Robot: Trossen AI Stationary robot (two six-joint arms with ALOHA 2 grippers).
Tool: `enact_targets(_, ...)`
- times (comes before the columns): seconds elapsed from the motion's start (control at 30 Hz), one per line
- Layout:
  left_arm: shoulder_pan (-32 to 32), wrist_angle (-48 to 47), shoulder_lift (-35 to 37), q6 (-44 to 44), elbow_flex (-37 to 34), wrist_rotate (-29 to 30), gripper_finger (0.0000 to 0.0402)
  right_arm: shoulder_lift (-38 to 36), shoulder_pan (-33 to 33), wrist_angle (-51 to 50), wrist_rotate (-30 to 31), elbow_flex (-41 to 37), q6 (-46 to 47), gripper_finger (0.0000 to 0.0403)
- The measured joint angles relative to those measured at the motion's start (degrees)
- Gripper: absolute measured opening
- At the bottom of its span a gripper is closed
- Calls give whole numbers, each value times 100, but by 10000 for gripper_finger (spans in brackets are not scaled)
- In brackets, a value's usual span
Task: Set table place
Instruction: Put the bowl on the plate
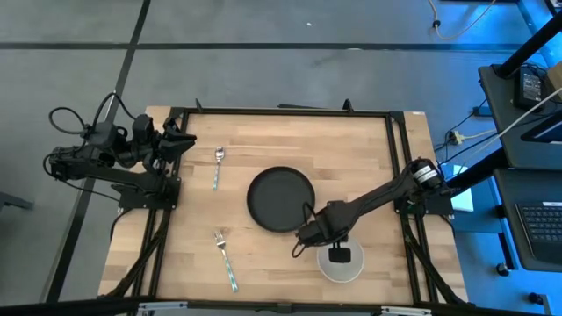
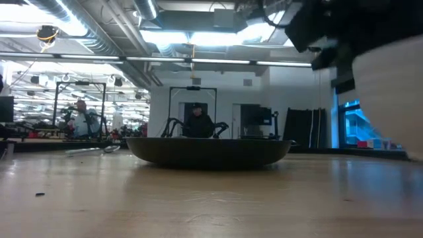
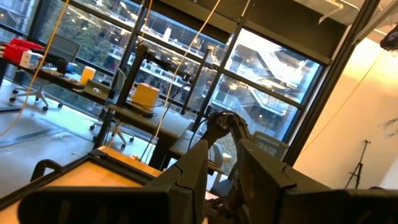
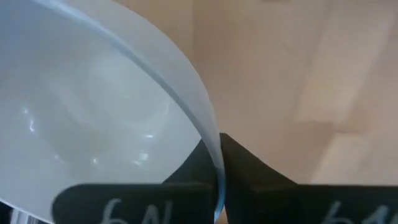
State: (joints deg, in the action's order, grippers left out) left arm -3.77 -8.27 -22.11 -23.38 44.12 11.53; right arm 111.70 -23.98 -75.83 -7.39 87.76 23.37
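Note:
A matte black round plate (image 1: 281, 200) sits at the middle of the light wood table (image 1: 369, 149); it also shows in the low view (image 2: 208, 151). A white bowl (image 1: 341, 263) is near the table's near edge, right of the plate, and large at the right of the low view (image 2: 390, 92). My right gripper (image 1: 338, 254) is over it and shut on its rim. A spoon (image 1: 218, 167) and a fork (image 1: 225, 259) with pale blue handles lie flat left of the plate. My left gripper (image 1: 178, 140) waits at the far left corner, its fingers a little apart, empty. My right gripper (image 4: 217, 168) pinches the bowl's rim (image 4: 211, 146) between its two fingers, one finger (image 4: 189, 171) inside the bowl and one (image 4: 252, 171) outside. The fingers come from above, pointing down. The bowl's base is off the table.
Bare wood lies between the plate and the fork and along the table's right side (image 1: 378, 175). A black frame edges the top (image 1: 281, 111). People and benches show in the room beyond the table in the low view (image 2: 198, 122).

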Motion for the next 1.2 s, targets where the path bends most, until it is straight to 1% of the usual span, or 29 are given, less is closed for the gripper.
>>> enact_targets(0.1,0,0,0,0,0,0,82,0,90,-446,272,441,-162,10)
enact_targets(0.23,-1,0,0,-2,0,1,82,0,264,-1055,1035,1182,-374,7)
enact_targets(0.33,-2,12,0,-8,0,15,82,0,476,-1413,1451,1786,-435,5)
enact_targets(0.5,0,28,0,-35,0,149,82,-65,928,-1396,2001,2760,-442,13)
enact_targets(0.63,-2,25,0,-38,1,154,82,-107,1307,-1385,2317,3649,-503,8)
enact_targets(0.77,-2,22,-2,-44,2,153,82,-108,1683,-1118,2325,4328,-700,5)
enact_targets(0.87,-2,20,-2,-46,2,153,82,-114,1986,-919,2106,4575,-728,11)
enact_targets(0.97,-1,19,-1,-46,2,153,82,-114,2328,-704,1803,4634,-678,11)
enact_targets(1.2,0,17,0,-46,2,153,82,-68,3094,-731,930,4542,206,7)
